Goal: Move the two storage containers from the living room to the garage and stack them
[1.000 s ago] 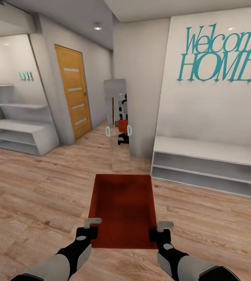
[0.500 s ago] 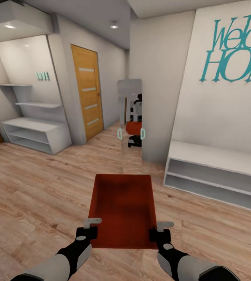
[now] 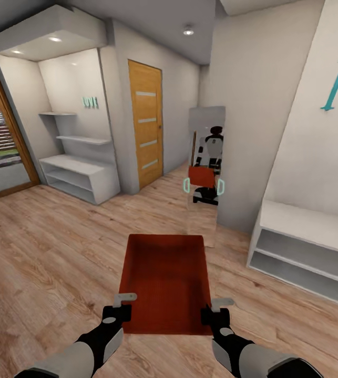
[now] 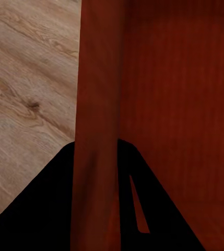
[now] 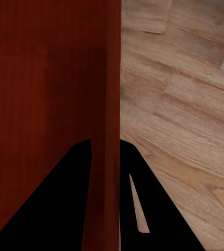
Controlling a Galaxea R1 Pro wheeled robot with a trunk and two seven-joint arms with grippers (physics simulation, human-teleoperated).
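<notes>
Carrying one bin down the hall — both claws pinching its walls

My left gripper [image 3: 117, 310] and right gripper [image 3: 214, 311] each clamp a side wall near the container [image 3: 164, 278]'s close end. It's held out front over the plank floor [image 3: 48, 262], long axis pointing ahead toward the mirror [image 3: 204, 173]. Thin walls — probably light, flexible; I'd grip gently.

wooden door [image 3: 146, 129] left of a mirror [image 3: 205, 173].

Storage container [image 3: 166, 283] was carried above wood plank floor [image 3: 48, 252], left gripper [image 3: 120, 306] and right gripper [image 3: 217, 308] clamped on its near side walls. Beyond container: mirror [image 3: 205, 173]; left of mirror, wooden door [image 3: 146, 131].
</notes>
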